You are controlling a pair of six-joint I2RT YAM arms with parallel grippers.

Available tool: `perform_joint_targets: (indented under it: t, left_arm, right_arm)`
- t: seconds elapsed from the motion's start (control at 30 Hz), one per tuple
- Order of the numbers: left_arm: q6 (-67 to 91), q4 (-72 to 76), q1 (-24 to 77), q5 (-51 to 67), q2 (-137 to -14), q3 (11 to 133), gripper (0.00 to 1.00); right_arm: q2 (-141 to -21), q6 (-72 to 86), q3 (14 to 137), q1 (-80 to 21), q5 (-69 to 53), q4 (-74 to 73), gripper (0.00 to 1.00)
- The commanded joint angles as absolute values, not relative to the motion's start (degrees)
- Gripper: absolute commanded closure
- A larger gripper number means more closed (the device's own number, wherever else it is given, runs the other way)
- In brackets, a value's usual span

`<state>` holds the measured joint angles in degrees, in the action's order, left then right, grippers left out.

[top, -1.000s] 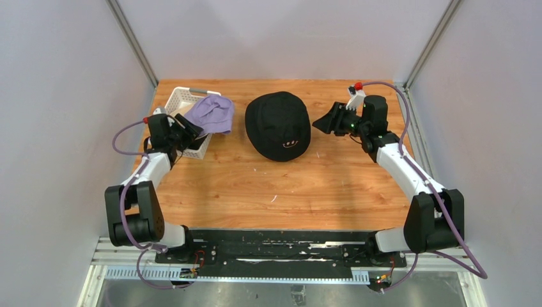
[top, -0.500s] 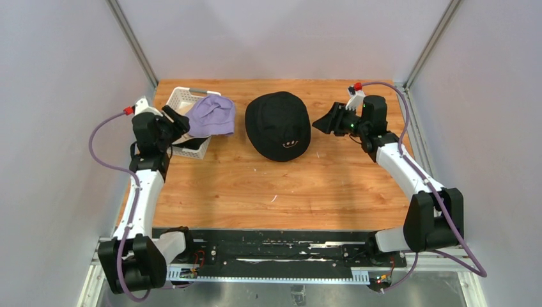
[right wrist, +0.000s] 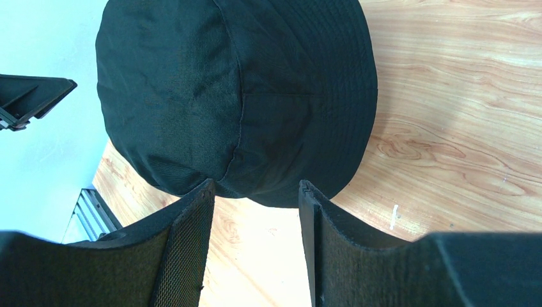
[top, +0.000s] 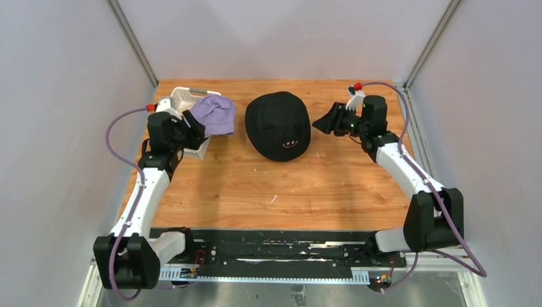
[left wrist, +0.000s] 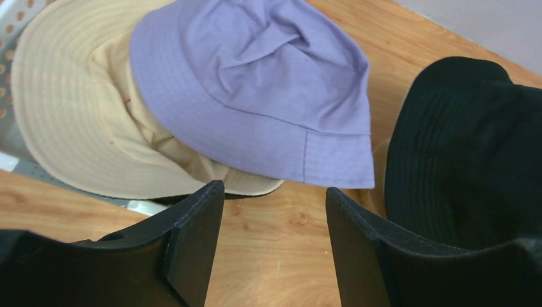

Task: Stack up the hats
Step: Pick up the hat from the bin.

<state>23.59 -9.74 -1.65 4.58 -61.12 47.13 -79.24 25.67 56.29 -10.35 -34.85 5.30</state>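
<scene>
The tabletop [top: 255, 185] is carrying the black hat [top: 278, 125], which is sitting unmoved just ahead of the right jaws; those are staying spread and empty. The basket [top: 181, 98] is lying ahead and left of the left jaws, with the lavender hat [top: 214, 115] draping over the beige hat [left wrist: 70, 109]. The left jaws, parted and empty, are shifting nearer the lavender hat than half a second ago.
</scene>
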Motion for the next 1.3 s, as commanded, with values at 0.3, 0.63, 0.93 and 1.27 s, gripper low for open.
perform_joint_targets:
  t: [0.3, 0.63, 0.93, 1.27]
  left_arm:
    - [9.58, -9.08, 15.59, -12.48, -67.62, 53.38, 0.37]
    - [0.44, -10.58, 23.18, -27.11, -76.32, 56.78, 0.36]
    - [-3.13, -10.86, 24.04, -29.57, -77.90, 57.48, 0.36]
    - [-4.45, -10.57, 27.24, -29.68, -78.68, 56.18, 0.36]
  right_arm:
    - [-77.82, 24.74, 56.73, -11.52, -34.57, 5.34, 0.49]
    - [-77.18, 24.44, 56.52, -11.60, -34.28, 4.91, 0.49]
    - [-77.15, 24.52, 56.25, -11.56, -34.32, 5.09, 0.49]
    - [-77.72, 24.71, 56.08, -11.59, -34.56, 5.60, 0.49]
